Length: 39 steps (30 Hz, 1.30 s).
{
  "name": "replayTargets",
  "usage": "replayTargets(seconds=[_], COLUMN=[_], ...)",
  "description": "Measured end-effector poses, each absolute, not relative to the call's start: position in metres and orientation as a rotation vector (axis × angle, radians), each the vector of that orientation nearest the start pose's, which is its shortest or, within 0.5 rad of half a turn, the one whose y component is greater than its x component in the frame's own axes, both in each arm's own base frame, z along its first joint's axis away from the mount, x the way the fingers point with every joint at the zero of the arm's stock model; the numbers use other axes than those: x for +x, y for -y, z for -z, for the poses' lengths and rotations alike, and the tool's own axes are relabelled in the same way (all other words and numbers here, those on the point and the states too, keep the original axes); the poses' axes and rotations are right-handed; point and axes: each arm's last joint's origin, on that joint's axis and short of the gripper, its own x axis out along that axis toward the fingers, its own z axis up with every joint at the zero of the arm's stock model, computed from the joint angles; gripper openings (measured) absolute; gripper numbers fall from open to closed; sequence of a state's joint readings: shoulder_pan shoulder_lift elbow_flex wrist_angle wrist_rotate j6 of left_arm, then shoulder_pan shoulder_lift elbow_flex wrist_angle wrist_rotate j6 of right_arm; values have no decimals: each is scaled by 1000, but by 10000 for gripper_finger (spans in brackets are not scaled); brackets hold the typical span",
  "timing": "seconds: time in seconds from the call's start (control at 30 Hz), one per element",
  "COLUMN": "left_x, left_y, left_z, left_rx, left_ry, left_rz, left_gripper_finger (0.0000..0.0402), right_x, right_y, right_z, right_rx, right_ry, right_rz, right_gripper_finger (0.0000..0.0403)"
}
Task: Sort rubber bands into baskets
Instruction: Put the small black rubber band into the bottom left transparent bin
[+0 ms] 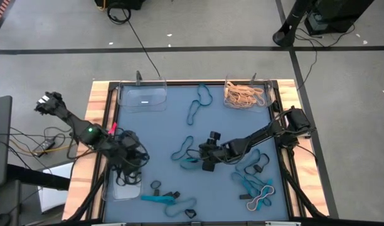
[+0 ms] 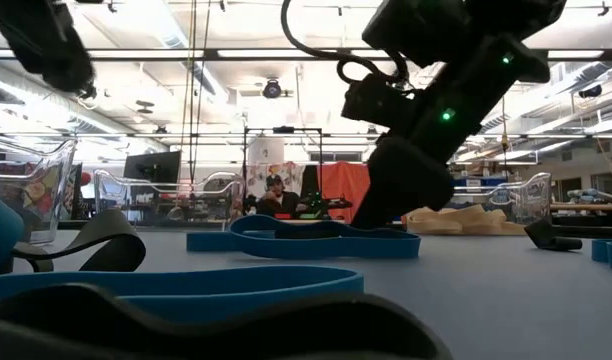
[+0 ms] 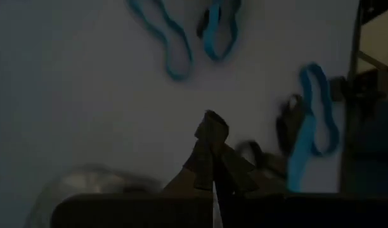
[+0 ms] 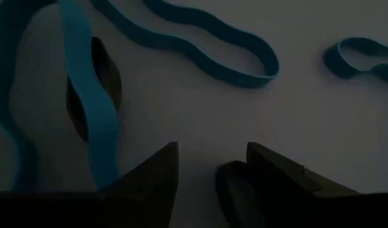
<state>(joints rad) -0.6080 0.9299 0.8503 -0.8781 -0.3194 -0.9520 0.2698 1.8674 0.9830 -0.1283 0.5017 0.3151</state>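
Teal, black and tan rubber bands lie scattered flat on the blue-grey table [image 1: 173,125]. My right gripper [image 1: 208,156] is low over the table's middle, open [image 4: 210,161]. A black band's end [image 4: 235,183] lies between its fingers, and a teal band over a black one [image 4: 92,95] lies just ahead. My left gripper [image 1: 126,154] is shut [image 3: 210,136] above the near-left clear basket [image 1: 120,188]; I see a black band between its fingers. A far-left basket [image 1: 142,97] is empty. A far-right basket [image 1: 247,94] holds tan bands.
Teal bands lie at the far middle [image 1: 200,102], left of the right gripper [image 1: 182,150], at the near edge [image 1: 157,199] and near right [image 1: 251,182]. Black bands [image 1: 155,186] and a pale band [image 1: 261,199] lie near the front. A wooden frame [image 1: 98,107] rims the table.
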Motion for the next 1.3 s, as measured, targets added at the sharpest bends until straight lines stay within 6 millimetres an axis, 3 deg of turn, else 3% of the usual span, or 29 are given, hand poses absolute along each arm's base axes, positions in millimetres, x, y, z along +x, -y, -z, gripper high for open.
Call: replayTargets(seconds=[0.27,0.57,0.8,1.0,1.3], left_x=[132,128,132,134,131], left_y=[99,112,116,117,112], left_z=[-286,-266,-257,-254,-252], left_rx=[-534,-513,-468,-458,-399], left_ry=[-1120,-1367,-1429,-1421,-1426], left_rz=[-117,-188,-248,-297,-366], left_gripper_finger=[4,6,15,80,197], right_x=[337,333,326,318,317], right_y=[-84,-90,-85,-74,-76], right_z=[-127,-143,-164,-160,-156], right_rx=[-98,-119,-118,-118,-102], right_ry=[-894,-835,-822,-924,-987], right_rz=[348,365,376,412,253], right_gripper_finger=[194,193,194,194,194])
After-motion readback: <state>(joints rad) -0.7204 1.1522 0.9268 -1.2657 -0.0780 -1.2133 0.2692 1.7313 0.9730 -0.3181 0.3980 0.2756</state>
